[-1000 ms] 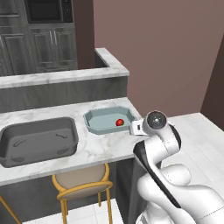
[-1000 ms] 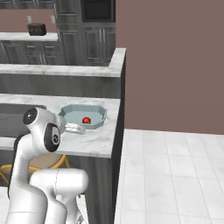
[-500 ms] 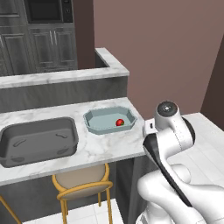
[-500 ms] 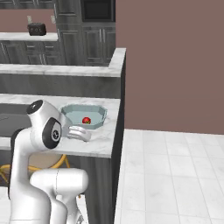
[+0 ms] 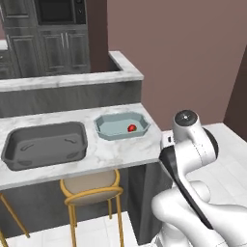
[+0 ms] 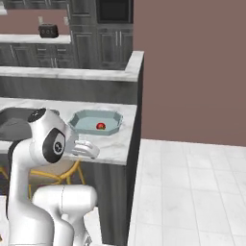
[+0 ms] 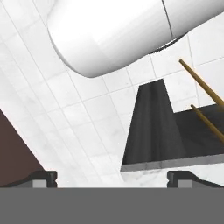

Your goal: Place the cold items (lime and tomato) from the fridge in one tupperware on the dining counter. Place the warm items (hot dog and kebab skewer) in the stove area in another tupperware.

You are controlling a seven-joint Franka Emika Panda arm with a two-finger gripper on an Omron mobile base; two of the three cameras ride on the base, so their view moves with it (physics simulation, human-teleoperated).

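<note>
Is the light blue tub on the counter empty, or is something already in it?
Not empty. The light blue tub holds one small red item, seemingly the tomato, lying on its floor right of centre. No lime shows in it.

The setting is a rendered domestic kitchen. A marble-topped dining counter (image 5: 111, 154) occupies the centre of the left base view, with a gold-framed stool (image 5: 91, 193) beneath it. Dark grey cabinets (image 5: 62, 50) and a built-in oven (image 5: 57, 10) fill the upper left. White floor tiles (image 6: 192, 192) cover the lower right of the right base view.
</note>
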